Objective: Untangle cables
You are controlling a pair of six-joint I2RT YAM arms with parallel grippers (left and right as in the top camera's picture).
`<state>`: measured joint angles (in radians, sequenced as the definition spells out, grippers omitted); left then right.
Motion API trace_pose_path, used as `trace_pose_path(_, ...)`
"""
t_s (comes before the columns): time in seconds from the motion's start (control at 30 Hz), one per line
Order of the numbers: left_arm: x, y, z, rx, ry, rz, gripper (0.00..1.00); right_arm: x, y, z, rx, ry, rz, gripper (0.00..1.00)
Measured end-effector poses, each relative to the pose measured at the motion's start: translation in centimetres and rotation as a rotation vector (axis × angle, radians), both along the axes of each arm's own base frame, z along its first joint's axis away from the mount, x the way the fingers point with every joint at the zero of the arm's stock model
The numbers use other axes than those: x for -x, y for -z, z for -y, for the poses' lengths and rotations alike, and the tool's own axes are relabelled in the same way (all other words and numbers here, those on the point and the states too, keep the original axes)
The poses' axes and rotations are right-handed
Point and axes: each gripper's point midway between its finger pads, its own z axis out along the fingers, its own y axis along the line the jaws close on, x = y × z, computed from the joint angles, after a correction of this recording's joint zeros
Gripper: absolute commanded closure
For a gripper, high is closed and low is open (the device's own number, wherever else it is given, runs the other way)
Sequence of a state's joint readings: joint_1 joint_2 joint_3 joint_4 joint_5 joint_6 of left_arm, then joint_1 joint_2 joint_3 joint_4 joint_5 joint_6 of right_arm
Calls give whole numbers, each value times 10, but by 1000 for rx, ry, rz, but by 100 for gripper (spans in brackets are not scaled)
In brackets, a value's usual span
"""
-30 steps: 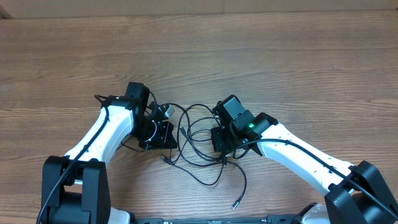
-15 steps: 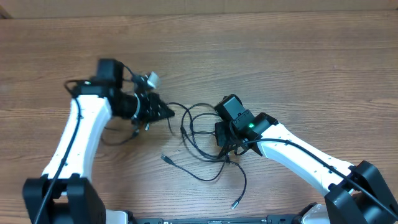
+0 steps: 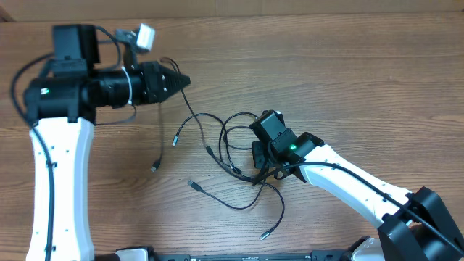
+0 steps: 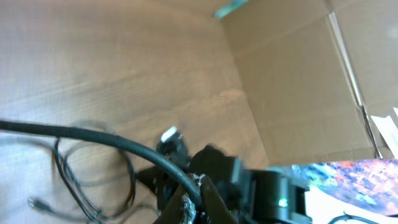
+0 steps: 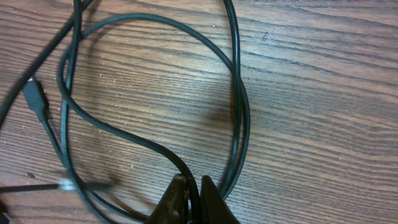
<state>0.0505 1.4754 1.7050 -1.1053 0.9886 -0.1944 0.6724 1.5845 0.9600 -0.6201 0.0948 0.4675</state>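
Okay, so the geometry that matters: the thin black cables sit in a loose snarl on the brown wood-grain worktop. That snarl is touching the right tool and well apart from the left tool. From the left tool, the snarl lies off to your right and back toward the robot's base. The right arm is clearly the nearer one.

Tool states:
- **Right tool:** it's clamped closed on a strand right where a big loop curves round, low against the wood, so it looks like the anchor.
- **Left tool:** it's pinched closed too. The left wrist view shows a black strand running straight into its tips, so I'd say it's gripping one cable. It looks lifted off the worktop, pointing right.

The strand between them runs on a diagonal from the left tool's tip down into the snarl. That's the long axis you'd want to work along. My guess is that any more separation has to go out along that line, away from the right tool. Pull sideways and I'd worry the loops just cinch up.

Counts:
- **Arms and tools:** two arms, one tool each.
- **Plug ends:** I count five lying free in the overhead view, spread between the left tool and the near edge.
- **Cables:** five ends suggests at least three cords, but the crossings hide which end belongs to which, so you can't get an exact number.
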Motion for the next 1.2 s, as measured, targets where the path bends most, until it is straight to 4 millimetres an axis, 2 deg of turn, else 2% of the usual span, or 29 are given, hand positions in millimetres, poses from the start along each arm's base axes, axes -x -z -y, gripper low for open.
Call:
trace_pose_path(0.17, 6, -47, 0, -6, -9, 149, 96, 0, 0, 0, 2, 1, 1, 94)
trace_pose_path(0.27, 7, -61, -4, -36, -43, 203, 96, 0, 0, 0, 2, 1, 1, 94)
trace_pose_path(0.37, 2, -61, -13, -87, -104, 211, 96, 0, 0, 0, 2, 1, 2, 94)
trace_pose_path(0.6, -10, -31, -43, -244, -271, 115, 96, -1, 0, 2, 8, 17, 6, 93)
trace_pose_path(0.7, -13, -22, -56, -309, -332, 94, 96, -2, 0, 3, 7, 28, 9, 75)
trace_pose_path(0.73, -13, -19, -59, -327, -347, 85, 96, -3, -1, 3, 5, 39, 12, 66)
trace_pose_path(0.77, -13, -16, -63, -344, -360, 71, 96, -4, -1, 3, 5, 40, 15, 49)
trace_pose_path(0.8, -12, -13, -65, -357, -370, 62, 96, -4, -1, 3, 4, 43, 16, 38)
trace_pose_path(0.87, -12, -9, -70, -379, -387, 47, 96, -4, -1, 3, 2, 45, 14, 27)
trace_pose_path(0.93, -14, -6, -74, -402, -406, 40, 96, -3, -1, 0, -19, 62, 6, 11)
trace_pose_path(1.0, -17, -2, -81, -430, -435, 31, 96, -3, -2, -7, -56, 52, -2, 8)
trace_pose_path(1.2, -25, 3, -98, -486, -523, 11, 96, 4, -15, -51, -282, -36, -54, 8)
